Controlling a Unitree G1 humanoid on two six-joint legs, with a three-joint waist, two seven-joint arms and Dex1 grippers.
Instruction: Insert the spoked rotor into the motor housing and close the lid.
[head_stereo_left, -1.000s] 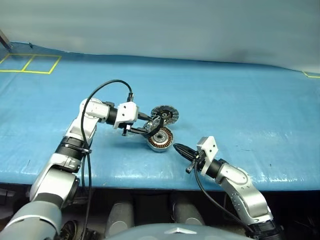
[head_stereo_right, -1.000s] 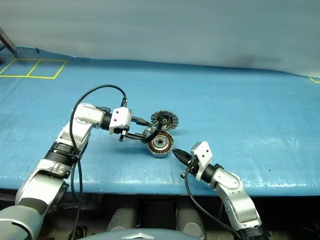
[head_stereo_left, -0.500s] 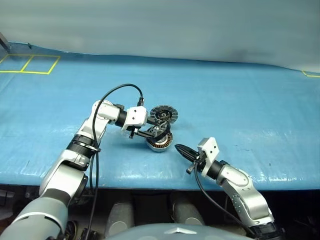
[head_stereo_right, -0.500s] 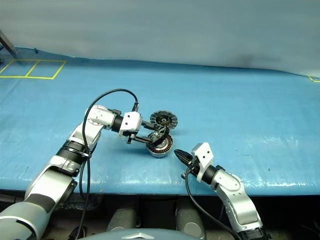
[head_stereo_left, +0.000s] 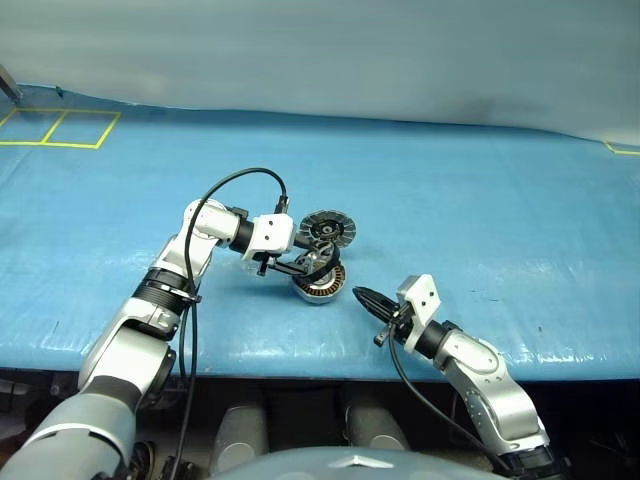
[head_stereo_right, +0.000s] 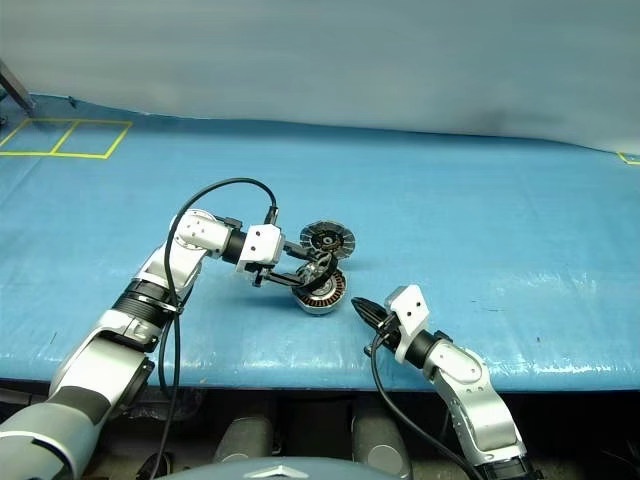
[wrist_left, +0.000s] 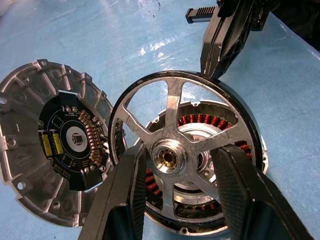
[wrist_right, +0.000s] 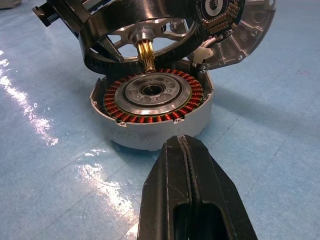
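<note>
My left gripper is shut on the spoked rotor, a shiny ring with a dark outer band, silver spokes and a brass hub. The rotor hangs tilted just above the open motor housing, whose copper winding ring and silver hub face up. Its brass shaft points down toward the housing's centre hole. The lid stands open behind the housing, its circuit board inside facing me. My right gripper is shut and empty, low over the mat a short way to the right of the housing.
Everything sits on a blue mat covering the table. Its front edge runs close below my right arm. Yellow taped squares mark the far left corner. A black cable loops over my left wrist.
My left elbow and forearm have swung in to the right, while the rotor has stayed over the housing. The right arm has kept still.
</note>
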